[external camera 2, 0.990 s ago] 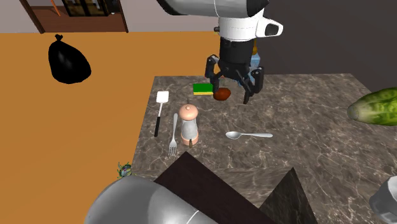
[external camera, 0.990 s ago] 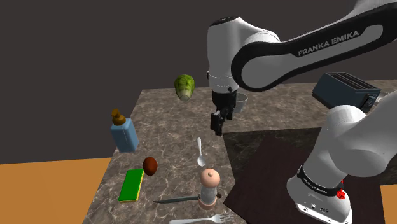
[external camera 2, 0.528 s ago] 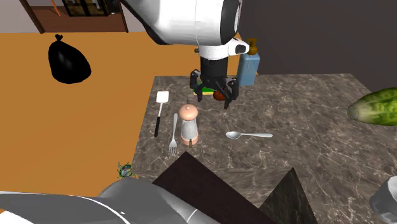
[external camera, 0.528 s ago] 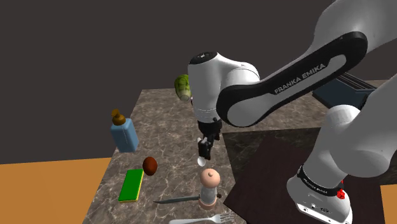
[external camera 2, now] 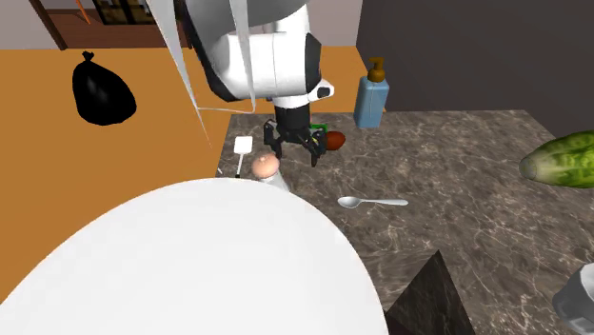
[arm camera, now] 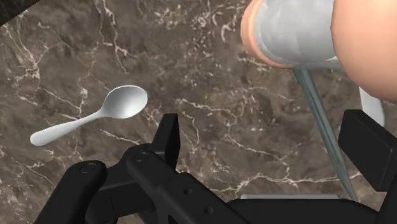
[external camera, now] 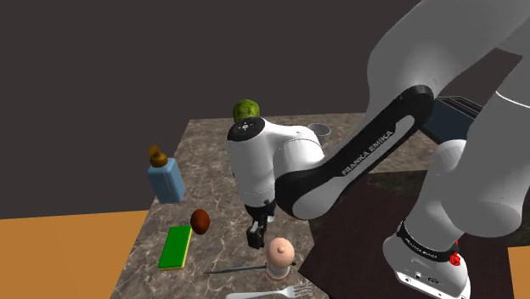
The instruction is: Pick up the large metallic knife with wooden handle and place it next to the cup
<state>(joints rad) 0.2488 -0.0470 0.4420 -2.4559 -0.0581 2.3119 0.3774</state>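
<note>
The knife (external camera: 246, 267) lies flat near the table's front edge, its thin grey blade (arm camera: 323, 133) running out from under the pink-topped grinder (external camera: 279, 256). In the second exterior view its pale end (external camera 2: 243, 146) shows beside the arm. My gripper (external camera: 255, 235) hangs open just above the marble, close beside the grinder (arm camera: 299, 32) and over the blade. Its fingers (arm camera: 168, 137) stand wide apart and hold nothing; the blade lies on the table below them, nearer one finger. The grey cup (external camera: 320, 130) stands far back on the table, partly behind the arm, and also appears as the cup (external camera 2: 576, 295) in the second exterior view.
A spoon (arm camera: 95, 118) lies close to the gripper. A fork (external camera: 272, 294) lies at the front edge. A green sponge (external camera: 176, 246), a brown lump (external camera: 200, 221) and a blue bottle (external camera: 166, 178) stand towards the shoulder view's left. A green vegetable (external camera: 247, 110) and a toaster (external camera: 463, 115) sit at the back.
The arm has swung down and forward; the gripper moved from over the spoon to low beside the grinder, above the knife. It stayed open throughout.
</note>
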